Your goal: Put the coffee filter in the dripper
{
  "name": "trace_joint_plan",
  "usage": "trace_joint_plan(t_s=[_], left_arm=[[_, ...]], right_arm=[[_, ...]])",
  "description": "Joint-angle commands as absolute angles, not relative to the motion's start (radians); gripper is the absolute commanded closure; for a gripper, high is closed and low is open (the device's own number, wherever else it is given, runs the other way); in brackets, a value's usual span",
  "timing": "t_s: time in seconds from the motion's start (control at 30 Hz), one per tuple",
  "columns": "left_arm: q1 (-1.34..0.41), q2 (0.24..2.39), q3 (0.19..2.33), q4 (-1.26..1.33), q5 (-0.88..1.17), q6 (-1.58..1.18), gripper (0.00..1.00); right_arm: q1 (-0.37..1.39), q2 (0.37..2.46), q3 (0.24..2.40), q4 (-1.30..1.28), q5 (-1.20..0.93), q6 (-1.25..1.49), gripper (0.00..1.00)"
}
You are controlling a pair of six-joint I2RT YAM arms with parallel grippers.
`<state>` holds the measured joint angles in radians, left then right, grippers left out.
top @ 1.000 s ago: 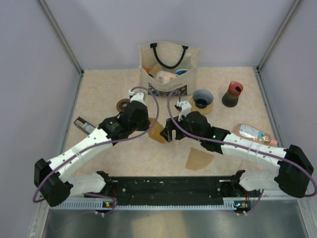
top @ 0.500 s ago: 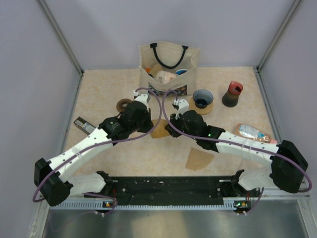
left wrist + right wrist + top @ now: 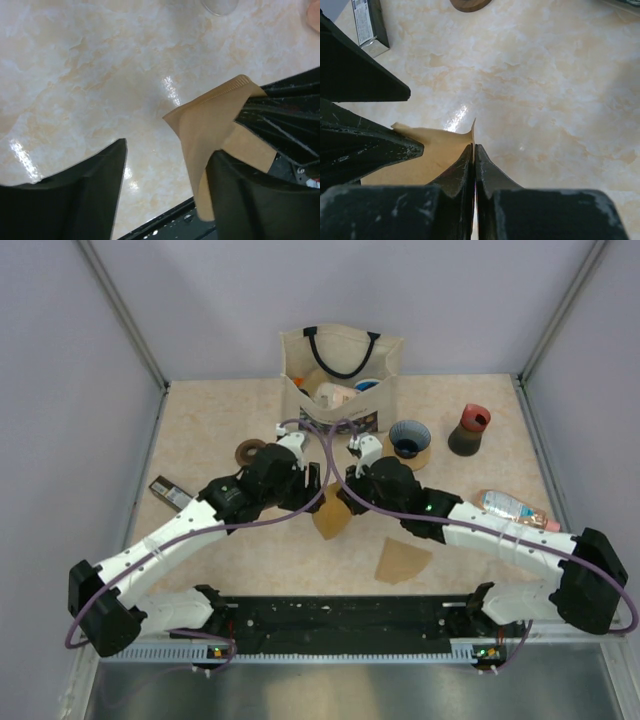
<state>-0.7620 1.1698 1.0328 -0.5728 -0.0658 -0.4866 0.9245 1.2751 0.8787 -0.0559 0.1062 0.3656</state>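
Two tools hung over the table (image 3: 200, 430): right tool (image 3: 474, 147) pinched the coffee filter (image 3: 205, 125) by its edge, left tool (image 3: 169, 150) open beside it. Thin paper, small bite; it risked slipping or tearing short of the dripper (image 3: 409, 439).

Bright, even overhead light. White glare patches gleam on the glossy worktop (image 3: 75, 60) just left of the coffee filter (image 3: 210, 130); left fingers (image 3: 75, 200) look dark, blurred; shadows soft.
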Motion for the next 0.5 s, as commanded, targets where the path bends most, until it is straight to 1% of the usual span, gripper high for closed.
trace_joint_plan(t_s=[0.0, 0.07, 0.23, 0.47], left_arm=[[-0.762, 1.099, 1.072, -0.468, -0.043, -0.48, 0.22], [-0.761, 1.056, 1.062, -0.45, -0.07, -0.485, 0.01], [-0.759, 0.928, 1.043, -0.468, -0.179, -0.515, 0.01], [-0.741, 0.822, 0.974, -0.514, -0.334, -0.566, 0.01]], right_arm=[[0.92, 1.206, 0.96, -0.136, 0.104, 0.345, 1.0], [0.916, 1.19, 0.98, -0.19, 0.132, 0.351, 1.0], [0.799, 1.14, 1.058, -0.325, 0.164, 0.367, 1.0], [0.548, 1.088, 1.25, -0.443, 0.163, 0.31, 1.0]])
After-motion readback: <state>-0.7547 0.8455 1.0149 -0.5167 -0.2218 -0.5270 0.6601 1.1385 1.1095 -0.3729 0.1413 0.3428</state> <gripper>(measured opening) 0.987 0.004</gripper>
